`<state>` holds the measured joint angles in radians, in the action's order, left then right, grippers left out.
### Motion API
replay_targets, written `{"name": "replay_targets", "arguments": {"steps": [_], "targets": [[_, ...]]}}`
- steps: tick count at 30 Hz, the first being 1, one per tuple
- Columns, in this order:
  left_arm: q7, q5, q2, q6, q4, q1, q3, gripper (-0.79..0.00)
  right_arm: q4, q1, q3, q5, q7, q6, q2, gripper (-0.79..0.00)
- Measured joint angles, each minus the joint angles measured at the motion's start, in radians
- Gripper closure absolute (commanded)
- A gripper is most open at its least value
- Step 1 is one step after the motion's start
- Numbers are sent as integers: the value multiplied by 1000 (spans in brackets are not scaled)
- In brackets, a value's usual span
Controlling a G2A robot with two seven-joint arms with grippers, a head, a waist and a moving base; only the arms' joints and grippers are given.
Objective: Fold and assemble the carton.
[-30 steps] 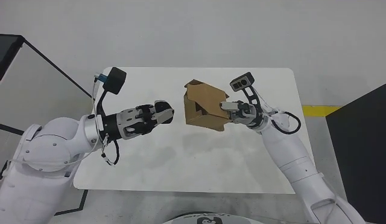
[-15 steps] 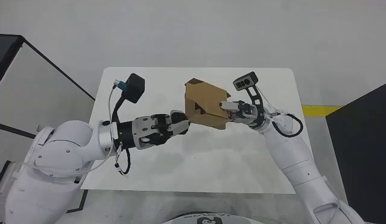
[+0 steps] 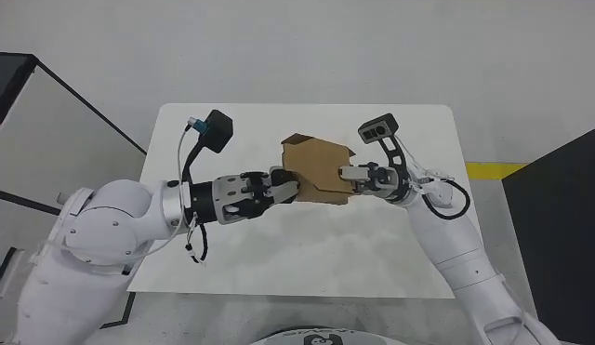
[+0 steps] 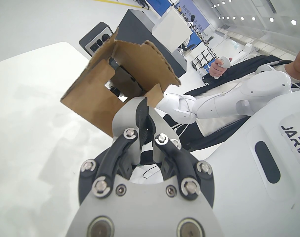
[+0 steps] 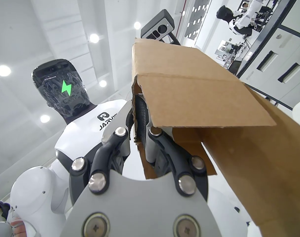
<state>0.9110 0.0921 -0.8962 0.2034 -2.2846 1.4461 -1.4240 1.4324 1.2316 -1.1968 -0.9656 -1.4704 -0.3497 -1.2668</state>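
Brown and corrugated, being held as a half-folded carton (image 3: 318, 164) over the middle of the white counter (image 3: 279, 257), between the two grippers. Touching the carton's left-hand corner with the left gripper (image 3: 289, 185), clenched shut on nothing. Grasping the opposite, right-hand wall with the right gripper (image 3: 346, 172), clenched too, straddling the wall's torn edge with a finger (image 5: 141, 114) on either face. Facing the left wrist camera with the open side, showing a square notch cut in one wall and loose flaps standing out along the far edge. Tilting a little, with one long panel running past the right wrist camera. Hanging well above the counter, not resting on it.
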Motion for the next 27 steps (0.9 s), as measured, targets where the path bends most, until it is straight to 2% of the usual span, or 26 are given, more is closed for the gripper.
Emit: {"name": "replay_targets", "arguments": {"steps": [27], "targets": [[17,4,-2,1,21,-24,36,0,-16,-4,6,4,-12,12,-7,0]]}}
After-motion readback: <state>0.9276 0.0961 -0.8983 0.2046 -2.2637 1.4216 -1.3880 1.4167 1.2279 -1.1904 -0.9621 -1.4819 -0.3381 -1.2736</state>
